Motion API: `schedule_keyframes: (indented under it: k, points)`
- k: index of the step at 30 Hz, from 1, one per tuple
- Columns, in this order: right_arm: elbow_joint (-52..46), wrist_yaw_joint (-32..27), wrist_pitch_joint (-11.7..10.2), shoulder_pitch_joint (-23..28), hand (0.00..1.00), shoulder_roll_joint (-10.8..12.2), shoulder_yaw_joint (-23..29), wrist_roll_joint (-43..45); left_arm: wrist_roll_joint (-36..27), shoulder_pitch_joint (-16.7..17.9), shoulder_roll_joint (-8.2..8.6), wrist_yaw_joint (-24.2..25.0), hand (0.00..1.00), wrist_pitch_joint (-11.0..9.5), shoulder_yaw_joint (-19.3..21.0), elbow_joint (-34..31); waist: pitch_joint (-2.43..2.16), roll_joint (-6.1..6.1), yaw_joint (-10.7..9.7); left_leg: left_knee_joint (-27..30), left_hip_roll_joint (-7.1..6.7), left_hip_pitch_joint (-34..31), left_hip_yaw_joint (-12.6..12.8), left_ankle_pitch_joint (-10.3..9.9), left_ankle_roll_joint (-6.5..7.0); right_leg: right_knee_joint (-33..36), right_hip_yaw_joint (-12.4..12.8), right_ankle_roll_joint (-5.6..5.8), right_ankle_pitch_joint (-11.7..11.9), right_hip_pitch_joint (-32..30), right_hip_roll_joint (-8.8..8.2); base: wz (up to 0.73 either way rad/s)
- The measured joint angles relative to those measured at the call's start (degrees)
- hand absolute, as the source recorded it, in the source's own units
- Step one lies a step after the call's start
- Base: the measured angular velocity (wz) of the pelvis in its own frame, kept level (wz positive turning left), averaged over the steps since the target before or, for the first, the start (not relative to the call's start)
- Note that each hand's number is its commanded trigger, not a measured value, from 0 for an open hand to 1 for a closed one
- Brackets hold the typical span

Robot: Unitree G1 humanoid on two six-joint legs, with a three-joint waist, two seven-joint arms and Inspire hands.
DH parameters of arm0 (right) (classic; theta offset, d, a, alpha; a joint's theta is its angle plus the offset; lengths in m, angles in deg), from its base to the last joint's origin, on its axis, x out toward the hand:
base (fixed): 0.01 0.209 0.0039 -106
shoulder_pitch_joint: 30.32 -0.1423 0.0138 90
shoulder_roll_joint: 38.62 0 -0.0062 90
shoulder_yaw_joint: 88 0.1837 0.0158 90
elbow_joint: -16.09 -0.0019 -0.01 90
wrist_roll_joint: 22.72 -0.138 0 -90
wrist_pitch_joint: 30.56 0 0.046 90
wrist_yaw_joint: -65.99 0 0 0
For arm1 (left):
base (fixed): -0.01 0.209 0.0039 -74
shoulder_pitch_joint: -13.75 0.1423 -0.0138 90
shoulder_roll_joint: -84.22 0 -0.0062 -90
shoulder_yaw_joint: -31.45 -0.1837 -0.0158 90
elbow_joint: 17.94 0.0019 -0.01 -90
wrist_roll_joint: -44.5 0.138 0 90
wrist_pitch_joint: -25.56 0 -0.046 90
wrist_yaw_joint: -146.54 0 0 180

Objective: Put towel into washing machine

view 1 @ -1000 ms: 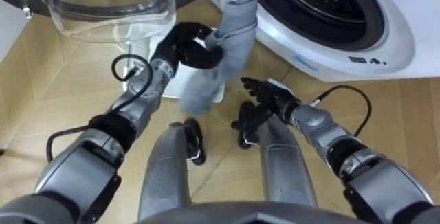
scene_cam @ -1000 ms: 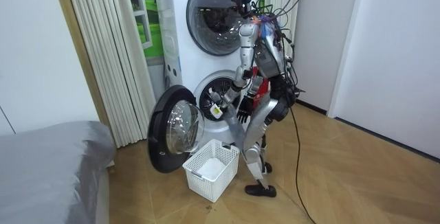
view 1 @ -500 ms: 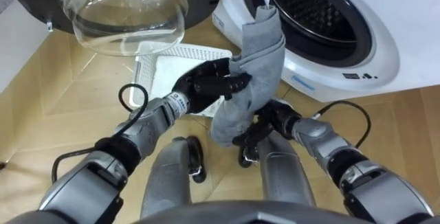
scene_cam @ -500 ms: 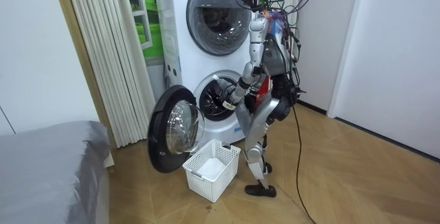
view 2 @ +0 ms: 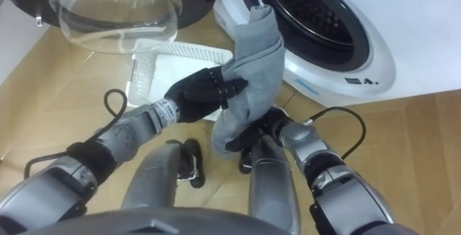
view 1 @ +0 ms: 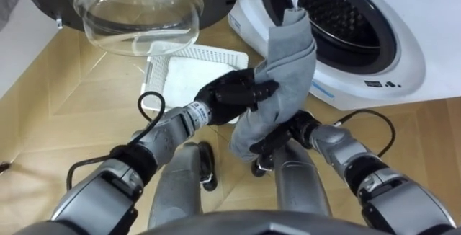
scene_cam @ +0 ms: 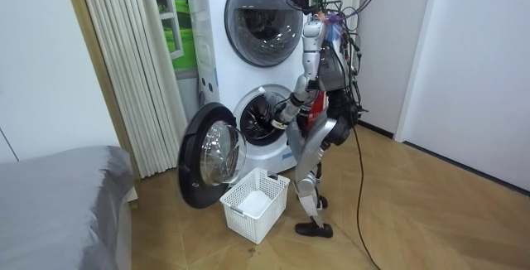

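1. Left robot hand (view 1: pixel 234 91): centre of the left eye view, at the end of the arm entering from the lower left. Its fingers are curled round the middle of the grey towel (view 1: pixel 284 69) and grip it.
2. Towel: held upright off the wooden floor (view 1: pixel 57 112). The upper end rises above the left robot hand and stands in front of the lower left rim of the drum opening (view 1: pixel 338 19); contact with the rim cannot be determined. The lower end hangs below the hand, at centre frame.
3. Right robot hand (view 1: pixel 294 129): just below and right of the towel's lower end. The cloth covers part of its fingers, so whether it is open or closed cannot be determined.
4. White basket (view 1: pixel 205 50): on the floor beyond the left robot hand, upper centre-left.
5. Door (view 1: pixel 140 15): glass bowl, swung open, upper left.
6. Washing machine (view 1: pixel 425 55): white front, upper right.
7. Room view: the robot stands upright directly before the machine, with the basket between it and the open door.
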Motion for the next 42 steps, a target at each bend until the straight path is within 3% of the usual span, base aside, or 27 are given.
schedule_keyframes:
  k: [10,23,24,25,30,36,39,42]
  points:
    - [-0.03,-2.11,-2.74,-0.04,1.00,1.20,1.54,0.15,-6.14,0.01,0.28,0.00,1.00,-0.30,1.36,-6.17,0.11,-0.19,-0.28,-0.72,0.10,0.37,-0.03,0.04,-0.07,-0.36,0.10,0.11,-0.15,0.28,0.06,0.00]
    - [-0.07,-3.92,-4.55,0.57,1.00,2.00,1.94,0.35,-7.50,0.03,0.28,-0.04,1.00,-0.83,3.30,-6.78,0.28,-0.48,-0.89,-0.84,0.40,0.28,-1.31,0.02,-0.10,-1.94,-1.49,0.11,-0.10,1.54,0.25,0.03]
    - [-0.07,-3.98,-4.86,1.00,1.00,1.86,2.32,0.76,-7.69,0.07,0.27,-0.04,0.71,-0.83,3.32,-6.78,0.27,-0.48,-0.66,-0.83,0.47,0.28,-1.37,0.02,-0.11,-2.04,-1.54,0.11,-0.10,1.65,0.31,0.00]
    - [-0.18,-4.17,-5.14,1.39,1.00,2.03,2.93,0.96,-8.33,0.29,0.26,-0.04,0.00,-0.82,3.61,-6.78,0.26,-0.45,-0.43,-0.86,0.47,0.30,-1.35,0.01,-0.12,-2.14,-1.49,0.12,-0.10,1.69,0.36,0.00]
    - [-0.30,-5.12,-5.31,1.93,1.00,2.39,3.84,1.43,-11.87,2.46,0.10,-0.06,0.00,-0.83,6.53,-6.47,0.33,-0.22,0.25,-1.13,0.23,0.56,-1.20,0.02,-0.13,-2.20,-1.28,0.12,-0.10,1.79,0.49,0.00]
    - [-0.26,-6.63,-3.83,4.20,1.00,1.63,5.34,1.85,-16.51,5.74,-0.52,-0.09,0.00,-2.07,10.42,-6.54,0.31,0.43,3.14,-2.52,-0.07,1.42,-0.77,0.21,-0.35,-2.39,-0.78,0.13,-0.09,1.78,0.19,-0.03]
    - [-0.27,-7.48,-3.12,4.48,1.00,1.30,6.14,1.86,-16.40,7.60,-2.29,-0.24,0.00,-2.54,11.97,-5.25,0.31,0.72,3.53,-2.95,-0.33,1.31,-0.75,0.35,-0.57,-2.53,-0.76,0.10,-0.12,1.44,0.33,-0.01]
    - [-0.01,-7.72,-3.06,4.90,1.00,-0.73,6.13,1.62,-13.50,8.71,-2.63,-1.61,0.00,-3.35,12.46,-2.43,0.27,1.23,4.76,-3.28,-0.38,1.31,-0.70,0.40,-0.64,-2.68,-0.86,0.04,-0.19,1.39,0.31,0.00]
